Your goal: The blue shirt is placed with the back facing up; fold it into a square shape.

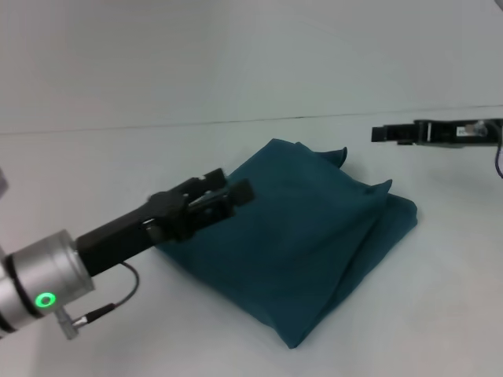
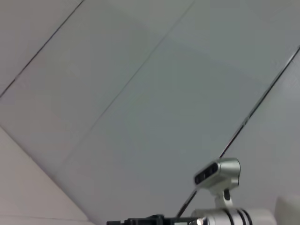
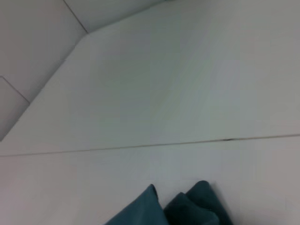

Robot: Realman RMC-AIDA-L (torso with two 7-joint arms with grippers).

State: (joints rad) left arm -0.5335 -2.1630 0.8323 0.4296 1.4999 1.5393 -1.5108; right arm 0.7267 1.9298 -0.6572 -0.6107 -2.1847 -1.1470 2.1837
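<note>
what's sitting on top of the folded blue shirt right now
Nothing rests flat on the blue shirt. The left gripper hangs over its left edge; contact is unclear. The right gripper is apart. Inner folds are hidden.

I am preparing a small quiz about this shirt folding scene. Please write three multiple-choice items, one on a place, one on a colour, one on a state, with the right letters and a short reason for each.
1. Where is the left claw?
A. Over the shirt's left edge
B. Far off by the back wall
C. Under the table

2. What colour is the blue shirt?
A. Bright red
B. Dark teal-blue
C. Yellow

3. In what state is the shirt?
A. Spread out flat with both sleeves showing
B. Hanging in the air from a claw
C. Folded into a compact, roughly four-sided bundle lying on the table

Answers:
1 A: the head view shows the left claw over the bundle's left edge, while the right claw stays apart at the far right.
2 B: the fabric is plain dark teal-blue.
3 C: layered folds lie on the white table, and no claw lifts it.
</note>
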